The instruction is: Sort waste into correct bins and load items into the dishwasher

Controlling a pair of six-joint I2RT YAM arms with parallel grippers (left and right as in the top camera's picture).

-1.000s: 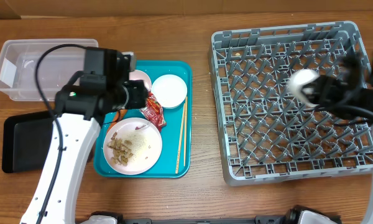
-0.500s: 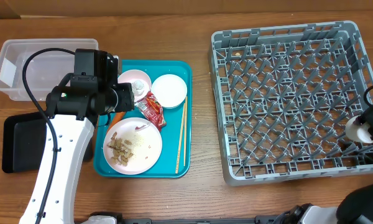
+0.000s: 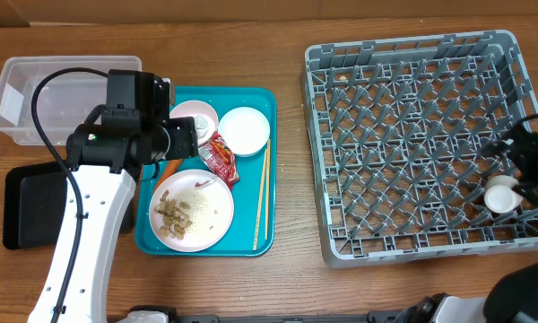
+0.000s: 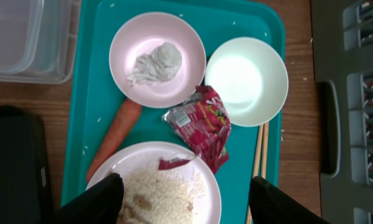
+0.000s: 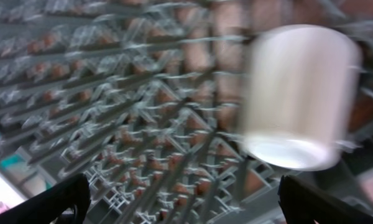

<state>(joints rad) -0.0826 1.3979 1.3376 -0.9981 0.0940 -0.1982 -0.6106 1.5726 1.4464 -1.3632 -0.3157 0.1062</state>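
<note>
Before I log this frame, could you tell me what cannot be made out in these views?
Right wrist view: motion blur hides whether the white cup stands upright or touches the grey rack.
Overhead: the left arm covers part of the carrot and part of the black tray.
Left wrist view: the bottom edge cuts off the large plate and its rice.

light: bright, even | shadows: soft | right wrist: cup (image 5: 296, 93) motion-blurred | left wrist: sharp

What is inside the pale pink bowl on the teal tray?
A crumpled white tissue lies in the pale pink bowl. The bowl's floor beneath the tissue is covered; the rest looks bare.
</note>
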